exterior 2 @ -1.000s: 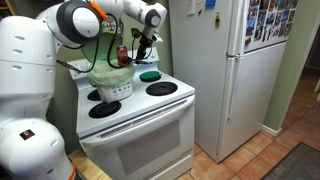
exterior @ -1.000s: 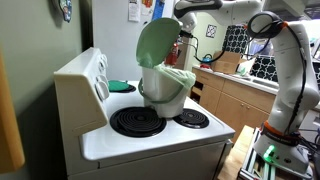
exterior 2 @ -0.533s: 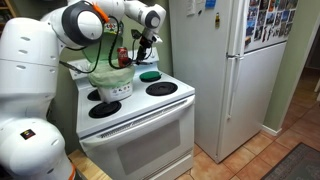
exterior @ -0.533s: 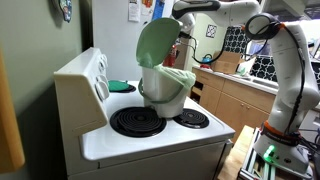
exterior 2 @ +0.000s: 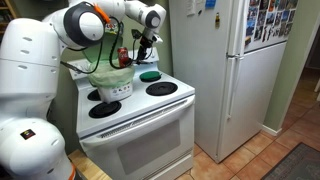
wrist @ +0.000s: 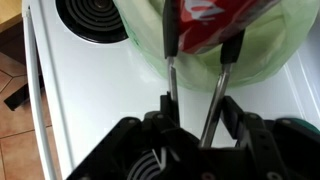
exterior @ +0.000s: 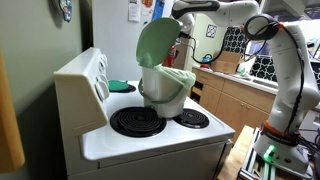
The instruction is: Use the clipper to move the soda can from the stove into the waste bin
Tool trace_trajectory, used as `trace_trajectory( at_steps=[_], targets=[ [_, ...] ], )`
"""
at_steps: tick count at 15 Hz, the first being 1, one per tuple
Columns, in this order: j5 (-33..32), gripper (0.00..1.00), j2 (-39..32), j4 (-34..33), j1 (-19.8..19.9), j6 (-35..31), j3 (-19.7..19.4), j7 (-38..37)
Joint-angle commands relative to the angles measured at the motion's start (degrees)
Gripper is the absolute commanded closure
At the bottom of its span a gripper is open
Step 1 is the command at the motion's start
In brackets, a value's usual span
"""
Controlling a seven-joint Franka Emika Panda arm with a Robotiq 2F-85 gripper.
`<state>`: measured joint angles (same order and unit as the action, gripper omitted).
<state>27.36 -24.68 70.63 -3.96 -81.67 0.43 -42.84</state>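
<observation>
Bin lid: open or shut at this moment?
Open. In an exterior view the lid stands upright above the bin, leaving its liner rim uncovered.

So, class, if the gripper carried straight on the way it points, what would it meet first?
Probably the white stove top beside the bin: the gripper points mostly down, with the tongs sticking out sideways, whose tips hold the soda can just above the waste bin's green liner. Depth is unclear.

Red soda can (wrist: 212, 20), white stove (wrist: 88, 92)
</observation>
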Motion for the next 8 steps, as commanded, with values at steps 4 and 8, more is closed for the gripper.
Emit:
trace_trajectory(
  at_steps=[4, 8],
  targets=[
    [-0.32, 0.14, -1.18, -1.89, 0.26, 1.29, 0.54, -1.27],
    [-0.17, 0.28, -1.22, -1.89, 0.31, 1.38, 0.61, -1.26]
  ],
)
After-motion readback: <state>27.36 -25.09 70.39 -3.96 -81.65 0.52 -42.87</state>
